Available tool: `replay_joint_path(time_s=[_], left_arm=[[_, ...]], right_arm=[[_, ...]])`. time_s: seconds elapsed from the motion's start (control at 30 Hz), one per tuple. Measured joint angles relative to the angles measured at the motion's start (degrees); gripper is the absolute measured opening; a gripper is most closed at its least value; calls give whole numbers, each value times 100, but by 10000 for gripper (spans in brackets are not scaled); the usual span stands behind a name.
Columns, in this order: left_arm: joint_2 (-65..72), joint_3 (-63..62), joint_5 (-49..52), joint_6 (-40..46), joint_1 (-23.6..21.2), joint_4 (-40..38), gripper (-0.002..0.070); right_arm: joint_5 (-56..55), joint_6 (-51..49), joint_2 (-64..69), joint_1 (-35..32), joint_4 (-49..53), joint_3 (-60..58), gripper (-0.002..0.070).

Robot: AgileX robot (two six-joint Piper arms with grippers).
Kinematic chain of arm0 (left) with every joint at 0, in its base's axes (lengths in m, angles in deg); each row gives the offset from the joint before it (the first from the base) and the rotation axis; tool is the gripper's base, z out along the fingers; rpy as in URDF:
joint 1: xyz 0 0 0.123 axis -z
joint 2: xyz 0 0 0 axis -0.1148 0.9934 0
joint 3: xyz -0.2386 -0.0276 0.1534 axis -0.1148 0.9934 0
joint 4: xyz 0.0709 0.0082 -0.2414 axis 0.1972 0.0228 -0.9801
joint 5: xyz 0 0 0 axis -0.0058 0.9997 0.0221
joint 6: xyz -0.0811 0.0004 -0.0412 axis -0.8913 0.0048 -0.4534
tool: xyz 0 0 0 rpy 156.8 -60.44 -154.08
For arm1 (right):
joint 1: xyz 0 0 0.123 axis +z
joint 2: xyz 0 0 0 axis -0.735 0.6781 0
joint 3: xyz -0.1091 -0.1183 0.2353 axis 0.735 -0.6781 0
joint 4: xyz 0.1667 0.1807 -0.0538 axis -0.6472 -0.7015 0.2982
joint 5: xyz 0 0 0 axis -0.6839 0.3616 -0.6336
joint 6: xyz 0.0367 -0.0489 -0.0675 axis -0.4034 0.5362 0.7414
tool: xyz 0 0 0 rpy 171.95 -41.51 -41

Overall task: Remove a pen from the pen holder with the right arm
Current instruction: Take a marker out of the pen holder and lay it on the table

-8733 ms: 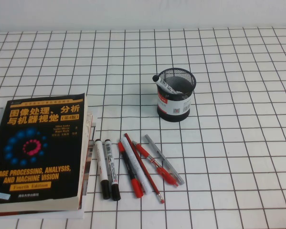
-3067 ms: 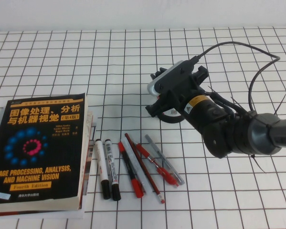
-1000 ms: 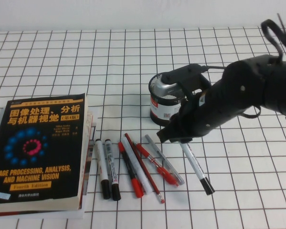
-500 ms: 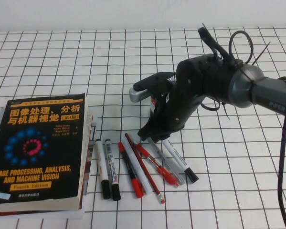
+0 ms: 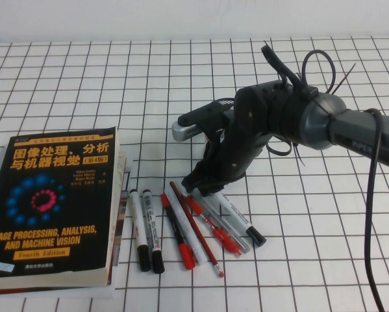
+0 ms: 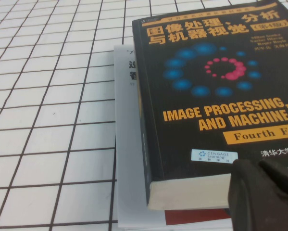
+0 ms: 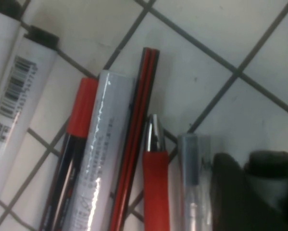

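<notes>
My right gripper (image 5: 204,187) is down at the table, at the far end of the row of pens. It is shut on the tail of a white marker (image 5: 236,216) with a black cap. The marker lies flat along the table beside the clear grey pen (image 5: 215,209). In the right wrist view the white marker (image 7: 271,192) sits between my dark fingers (image 7: 230,192), next to the grey pen (image 7: 194,192). The black mesh pen holder is hidden behind my right arm. My left gripper (image 6: 266,192) hangs shut over the near corner of the book (image 6: 216,86).
A row of pens (image 5: 181,227) lies left of the marker: two black-capped markers, red pens, a white pen and a pencil. A thick black textbook (image 5: 51,201) rests on other books at the left. Bare grid cloth stretches right of the arm.
My right arm has swung left and lowered, bringing the white marker from above open cloth to lie against the grey pen at the row's right end.
</notes>
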Motion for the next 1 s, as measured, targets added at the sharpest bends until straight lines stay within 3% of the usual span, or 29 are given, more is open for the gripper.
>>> replay_joint_path(time_s=[0.17, 0.37, 0.5, 0.7, 1.0], left_arm=[[0, 0, 0, 0, 0, 0, -4], [0, 0, 0, 0, 0, 0, -4], [0, 0, 0, 0, 0, 0, -4], [0, 0, 0, 0, 0, 0, -4], [0, 0, 0, 0, 0, 0, -4]], right_arm=[[0, 0, -15, 0, -39, 0, 255], [73, -25, -510, 12, 28, -23, 264], [56, -114, -1384, 100, 67, -455, 197], [45, -169, -2985, 166, 67, -1613, 15], [159, -294, -5137, 166, 67, -3139, -14]])
